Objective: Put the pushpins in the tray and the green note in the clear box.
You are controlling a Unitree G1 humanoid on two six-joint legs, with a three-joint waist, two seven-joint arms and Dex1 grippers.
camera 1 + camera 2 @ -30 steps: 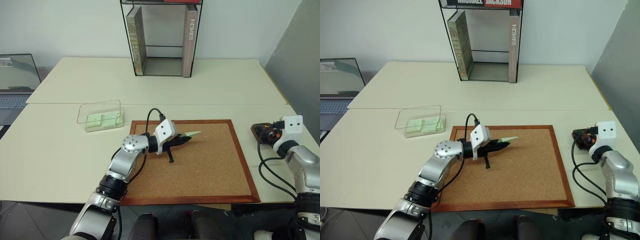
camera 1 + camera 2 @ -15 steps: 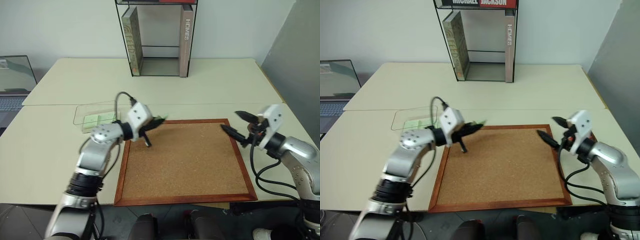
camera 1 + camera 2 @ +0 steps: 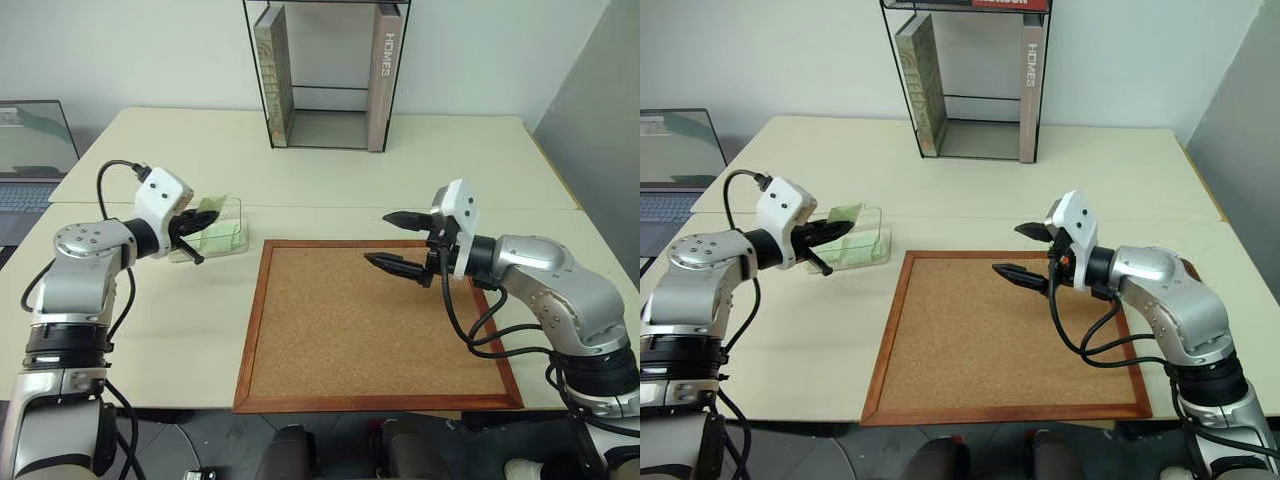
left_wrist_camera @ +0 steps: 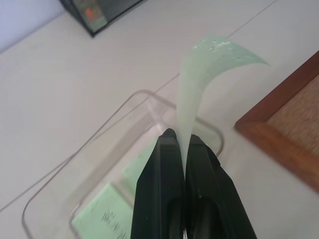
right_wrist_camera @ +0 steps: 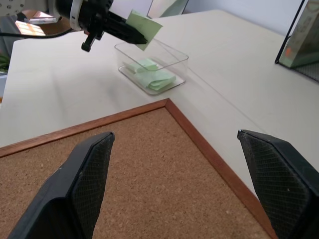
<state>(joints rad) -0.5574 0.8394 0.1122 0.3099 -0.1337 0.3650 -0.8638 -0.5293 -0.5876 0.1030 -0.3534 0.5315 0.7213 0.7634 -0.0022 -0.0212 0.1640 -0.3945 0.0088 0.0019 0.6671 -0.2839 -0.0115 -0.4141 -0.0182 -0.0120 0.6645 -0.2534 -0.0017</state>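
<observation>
The green note [image 4: 199, 94] is what our coming move turns on. We have it pinched by one short edge between the closed fingers of our left gripper [image 4: 180, 138], and it stands out past the fingertips along the line the gripper points, its free end curling over at the far tip. So the note's long axis runs on from the jaws, not across them.

Straight below and just ahead of those fingertips lies the clear box [image 3: 231, 246]. In the left wrist view the near wall sits under the fingers and the note rises over the open inside, where other green slips [image 5: 152, 78] already lie flat on the floor of the box. From the head views we see the note over the box's back middle part, above the rim and not touching it. In our judgement, the note needs to go down before we let go, so that its free end drops inside the walls and not over the far rim.

Our right gripper [image 3: 403, 240] hangs well apart from all this, above the corkboard [image 3: 370, 330], its two fingers spread wide and holding nothing. The left arm is plainly the nearer one and already has the note.

We cannot make out the pushpins or the tray here.
</observation>
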